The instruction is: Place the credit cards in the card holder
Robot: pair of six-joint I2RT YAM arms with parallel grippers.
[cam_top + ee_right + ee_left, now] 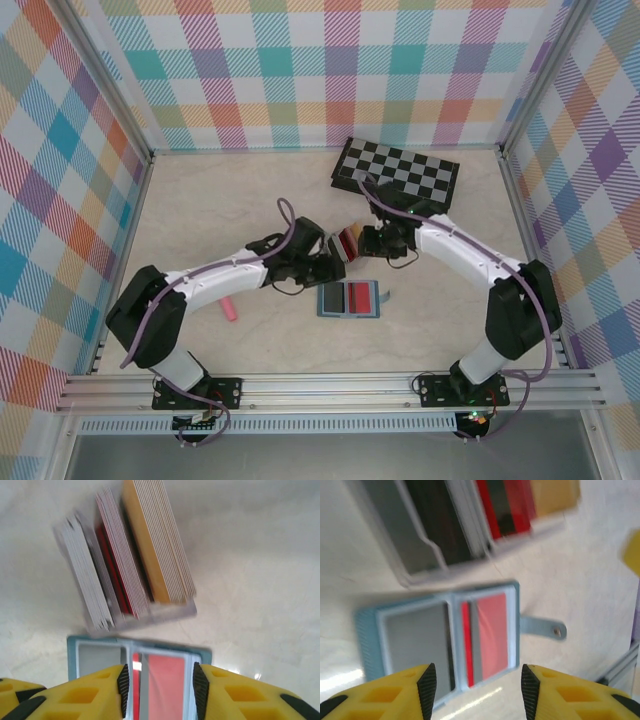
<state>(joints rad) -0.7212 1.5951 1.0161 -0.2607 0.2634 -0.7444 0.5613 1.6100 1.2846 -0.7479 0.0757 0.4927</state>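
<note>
A teal-blue folding card holder lies open and flat on the pale, stone-look counter at lower centre of the overhead view. A red plastic credit card shows in its right half. A thin red edge beside that card in the left wrist view may be a 2nd one, though blur leaves it unsure. The left half of the card holder shows a grey window with no card that can be made out.

Just above it, a clear grey plastic rack carries upright rows of red, dark and yellow-tan cards. The left pincer and right pincer hang on either side of the rack. Both are released, jaws apart with nothing between them.

By the look of it, the job is begun but far from finished: at least 1 card is in, and most wait in the rack. A pink stick at lower left and a black-and-white chessboard at upper right sit apart.
</note>
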